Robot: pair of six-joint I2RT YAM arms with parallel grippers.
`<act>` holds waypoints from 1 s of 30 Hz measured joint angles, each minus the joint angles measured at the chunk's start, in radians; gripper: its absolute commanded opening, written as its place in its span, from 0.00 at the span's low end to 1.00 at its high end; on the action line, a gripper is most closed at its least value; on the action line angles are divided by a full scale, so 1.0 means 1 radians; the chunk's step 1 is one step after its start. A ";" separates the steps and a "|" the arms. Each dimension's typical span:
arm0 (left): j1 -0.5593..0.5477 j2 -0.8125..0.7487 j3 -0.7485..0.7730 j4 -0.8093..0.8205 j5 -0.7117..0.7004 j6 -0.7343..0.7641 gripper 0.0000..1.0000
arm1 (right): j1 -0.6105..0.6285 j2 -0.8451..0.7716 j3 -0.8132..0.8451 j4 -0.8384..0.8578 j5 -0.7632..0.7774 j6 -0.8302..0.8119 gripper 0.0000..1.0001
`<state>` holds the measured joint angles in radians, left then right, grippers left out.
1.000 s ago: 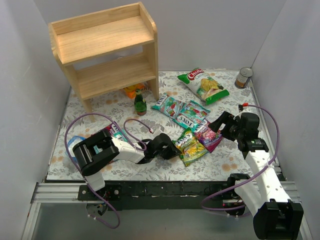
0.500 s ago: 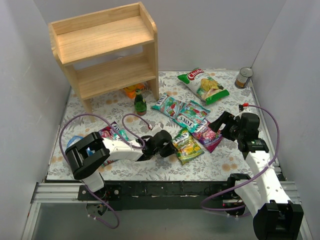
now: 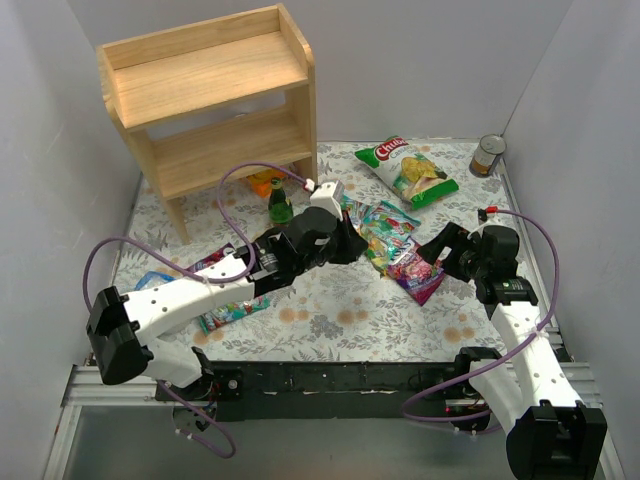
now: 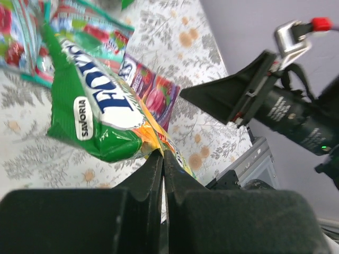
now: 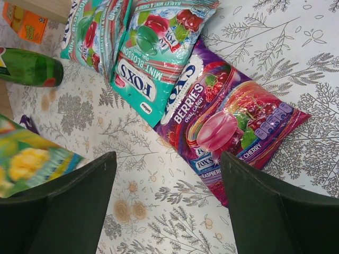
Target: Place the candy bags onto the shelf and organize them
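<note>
My left gripper [image 3: 349,243] is shut on the edge of a yellow-green FOX'S candy bag [image 4: 100,121] and holds it in the air over the middle of the table; the pinch shows in the left wrist view [image 4: 162,156]. The bag also shows blurred in the right wrist view [image 5: 26,159]. My right gripper [image 3: 440,250] is open and empty, its jaws wide apart [image 5: 168,164] just above a magenta-purple bag [image 5: 228,121]. Two teal bags [image 5: 153,58] lie beside it. More bags lie at the front left [image 3: 228,308]. The wooden shelf [image 3: 215,100] stands at the back left, both tiers bare.
A white-and-green chip bag [image 3: 405,170] lies at the back right, with a tin can [image 3: 488,155] in the far right corner. A green bottle [image 3: 280,205] and an orange packet [image 3: 265,182] sit by the shelf's foot. A blue object [image 3: 150,282] lies at the left edge.
My left arm has lifted the yellow-green bag off the table's front and carried it back toward the middle, stretching out. The right arm has not moved.
</note>
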<state>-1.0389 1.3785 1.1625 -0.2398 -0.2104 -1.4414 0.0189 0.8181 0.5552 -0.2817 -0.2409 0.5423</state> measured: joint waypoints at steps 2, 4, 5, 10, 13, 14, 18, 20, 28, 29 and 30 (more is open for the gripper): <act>0.007 -0.008 0.066 -0.034 -0.002 0.064 0.00 | 0.000 0.000 0.000 0.000 0.000 0.002 0.86; 0.017 -0.008 0.121 -0.059 0.001 0.117 0.00 | 0.000 0.002 0.000 0.001 0.000 0.003 0.86; 0.025 -0.008 0.149 -0.073 0.005 0.141 0.00 | 0.000 0.003 0.000 0.000 0.000 0.003 0.86; 0.099 -0.008 0.263 -0.117 0.027 0.251 0.00 | 0.000 0.010 0.000 0.001 0.000 0.004 0.86; 0.145 -0.008 0.317 -0.120 0.037 0.312 0.00 | 0.000 0.010 0.000 0.001 0.000 0.005 0.86; 0.159 -0.008 0.333 -0.121 0.040 0.333 0.00 | 0.000 0.010 0.000 0.000 0.000 0.005 0.86; 0.208 -0.005 0.415 -0.137 0.062 0.397 0.00 | 0.000 0.010 0.000 0.001 0.000 0.005 0.86; 0.237 0.003 0.480 -0.144 0.089 0.418 0.00 | 0.000 0.010 0.000 0.000 0.000 0.004 0.86; 0.316 0.017 0.722 -0.152 0.168 0.498 0.00 | 0.000 0.010 0.000 0.001 0.000 0.005 0.86; 0.323 0.014 0.734 -0.150 0.174 0.506 0.00 | 0.000 0.010 0.000 0.000 -0.001 0.005 0.86; 0.327 0.013 0.740 -0.150 0.180 0.513 0.00 | 0.000 0.010 0.000 0.001 -0.001 0.005 0.86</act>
<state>-0.7116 1.3918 1.9030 -0.3901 -0.0303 -0.9283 0.0189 0.8276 0.5552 -0.2810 -0.2417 0.5468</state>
